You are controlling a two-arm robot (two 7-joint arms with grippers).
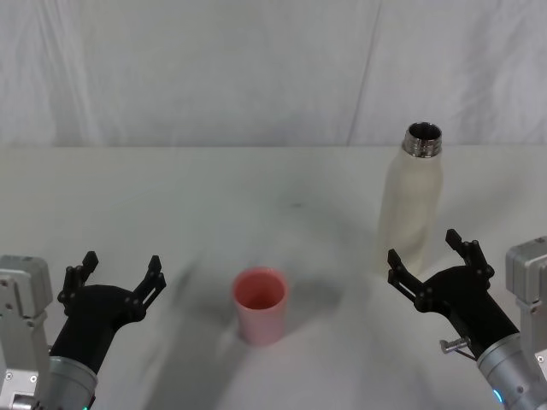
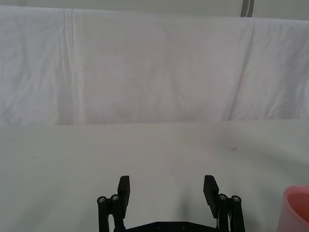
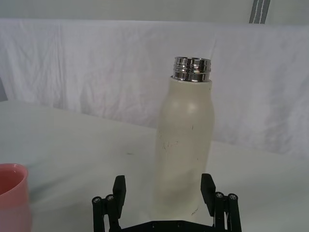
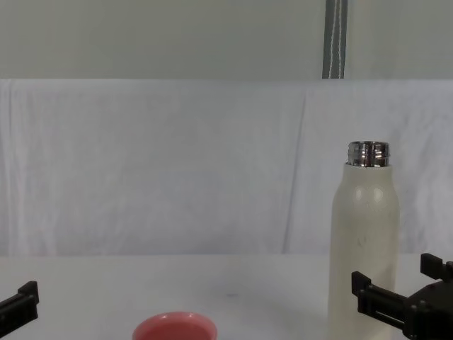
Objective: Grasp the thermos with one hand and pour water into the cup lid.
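The thermos stands upright on the right of the white table, cream-white with an open steel neck; it also rises in the chest view and the right wrist view. My right gripper is open just in front of its base, fingers apart on either side of it without touching. The pink cup lid sits upright near the table's middle front, its rim showing in the chest view. My left gripper hovers open at the front left, well left of the cup lid.
A white cloth covers the table and hangs as a backdrop behind it. A dark vertical strip runs down the wall above the backdrop.
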